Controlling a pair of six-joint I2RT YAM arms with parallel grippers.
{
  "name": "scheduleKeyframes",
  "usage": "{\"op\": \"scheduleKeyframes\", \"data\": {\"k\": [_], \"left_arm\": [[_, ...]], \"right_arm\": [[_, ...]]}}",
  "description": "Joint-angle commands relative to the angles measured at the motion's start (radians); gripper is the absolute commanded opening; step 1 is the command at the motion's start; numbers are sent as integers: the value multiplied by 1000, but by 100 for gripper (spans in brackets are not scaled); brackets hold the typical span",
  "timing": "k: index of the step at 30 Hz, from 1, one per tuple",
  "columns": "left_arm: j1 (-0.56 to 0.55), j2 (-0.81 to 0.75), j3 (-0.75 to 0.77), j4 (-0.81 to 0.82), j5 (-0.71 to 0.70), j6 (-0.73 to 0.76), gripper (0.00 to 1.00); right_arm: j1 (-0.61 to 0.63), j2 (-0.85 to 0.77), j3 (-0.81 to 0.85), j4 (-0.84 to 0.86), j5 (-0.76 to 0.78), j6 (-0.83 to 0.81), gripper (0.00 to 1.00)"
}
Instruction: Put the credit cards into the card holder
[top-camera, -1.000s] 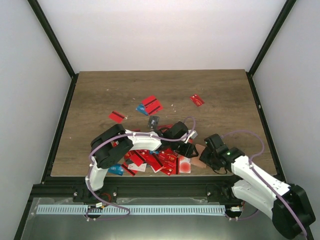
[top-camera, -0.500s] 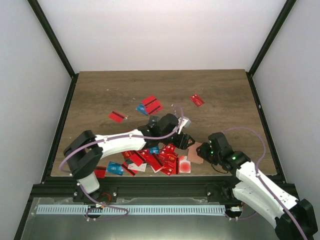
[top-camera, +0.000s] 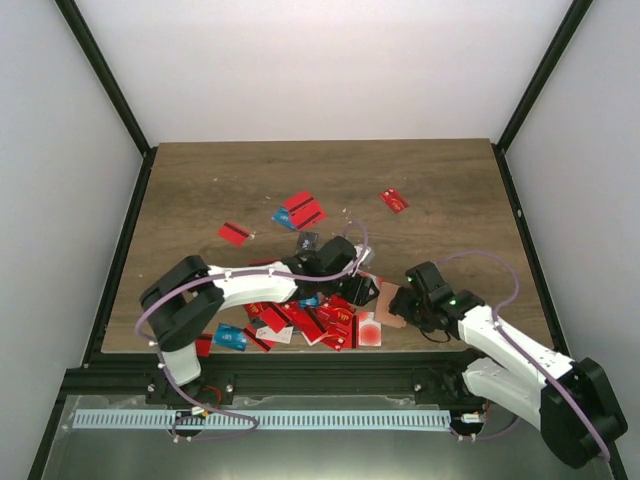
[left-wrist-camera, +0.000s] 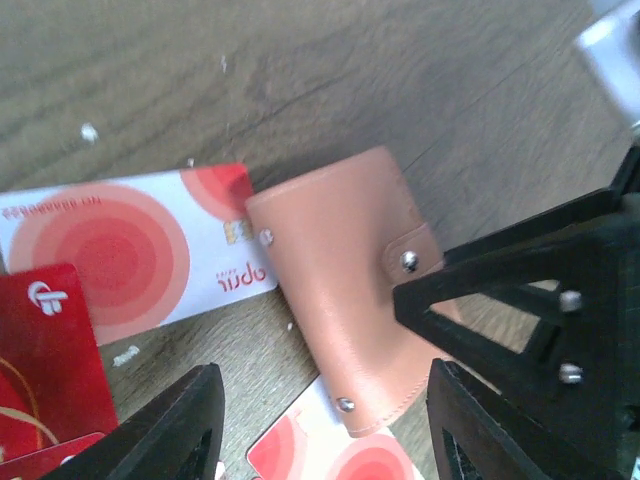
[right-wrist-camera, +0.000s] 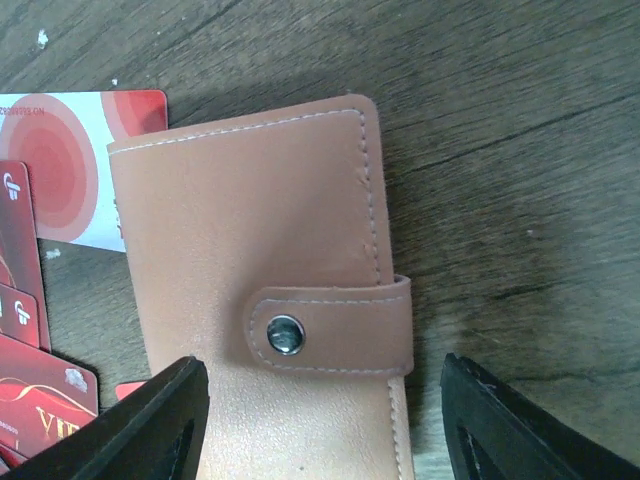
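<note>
My right gripper (right-wrist-camera: 320, 420) hangs low over the card holder (right-wrist-camera: 260, 230), jaws spread and standing to either side of it, gripping nothing that I can see. The tan holder lies flat on the wooden table (top-camera: 440, 190) at the right edge of the heap of credit cards (top-camera: 310, 318), one corner overlapping a white card with red circles (left-wrist-camera: 110, 250). Its strap (right-wrist-camera: 345, 330) is folded across the front and fastened by the snap (right-wrist-camera: 285, 334), so the holder is shut.

My left gripper (left-wrist-camera: 320, 425) points at the same holder from the pile side, fingers apart and empty, with a red card (left-wrist-camera: 45, 340) just beside it. The two grippers are close together above the holder.

By my reckoning the step in hand is to get the holder open, since no card can go in while the strap is fastened. To do it well I would have one gripper pin the body of the holder against the table and let the other catch the free end of the strap and peel it up off the stud. With both tools crowding so small a thing, one should move at a time. I would also keep the pressure off the white card beneath the corner, or holder and card may slide together
</note>
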Motion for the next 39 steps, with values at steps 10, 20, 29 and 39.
{"op": "scheduleKeyframes", "data": {"k": [10,20,29,39], "left_arm": [[-6,239,61,120,159,-83,47],[-8,297,74,220,235,-123,12],[-4,90,67,136,142,-88,4],[-1,-90,158,-173,-71,45,4]], "right_arm": [[7,1,-62,113,-10,33,45],[7,-24,-97,144,-40,43,39],[7,-223,-16,102,-24,-19,59],[7,-277,177,96,-42,-170,62]]}}
